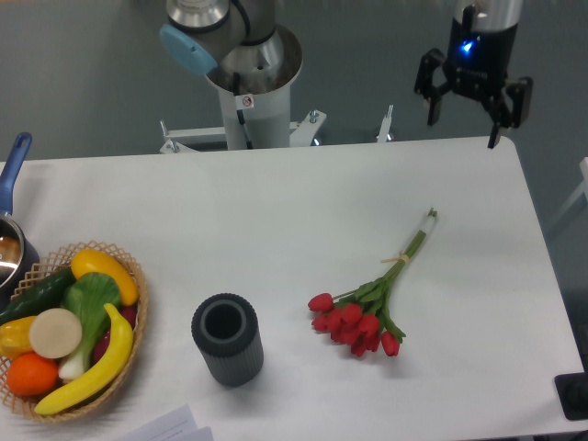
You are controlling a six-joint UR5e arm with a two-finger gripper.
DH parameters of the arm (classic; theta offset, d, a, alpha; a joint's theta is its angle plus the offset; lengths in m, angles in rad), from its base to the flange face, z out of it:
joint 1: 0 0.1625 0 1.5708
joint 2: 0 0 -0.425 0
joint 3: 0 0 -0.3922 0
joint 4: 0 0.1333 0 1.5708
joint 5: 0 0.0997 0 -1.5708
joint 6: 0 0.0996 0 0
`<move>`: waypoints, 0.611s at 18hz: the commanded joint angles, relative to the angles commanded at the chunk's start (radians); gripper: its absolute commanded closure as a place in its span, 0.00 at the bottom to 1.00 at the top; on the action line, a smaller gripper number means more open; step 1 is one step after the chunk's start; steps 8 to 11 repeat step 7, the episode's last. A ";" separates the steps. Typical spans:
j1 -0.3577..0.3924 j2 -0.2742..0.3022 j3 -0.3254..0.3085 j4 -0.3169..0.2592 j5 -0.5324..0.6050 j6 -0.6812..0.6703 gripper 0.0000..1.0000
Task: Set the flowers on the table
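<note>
The flowers (367, 308), a small bunch of red tulips with green stems tied by pale string, lie flat on the white table (276, 211), right of centre, heads toward the front and stem ends pointing back right. My gripper (466, 124) hangs high above the table's back right corner, far from the stems. Its fingers (432, 108) are spread apart and hold nothing.
A dark grey ribbed cylinder (227, 338) stands upright left of the flowers. A wicker basket (64, 331) of fruit and vegetables sits at the front left, with a blue-handled pot (11, 220) behind it. The arm's base (250, 78) rises behind the table. White paper (170, 427) lies at the front edge.
</note>
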 joint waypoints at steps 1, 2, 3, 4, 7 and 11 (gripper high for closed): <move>0.000 0.000 0.000 0.002 -0.002 0.000 0.00; 0.000 0.000 0.000 0.002 0.000 0.000 0.00; 0.000 0.000 0.000 0.002 -0.002 0.000 0.00; 0.000 0.000 0.000 0.002 -0.002 0.000 0.00; 0.000 0.000 0.000 0.005 -0.002 0.000 0.00; 0.000 0.000 0.000 0.005 -0.002 0.000 0.00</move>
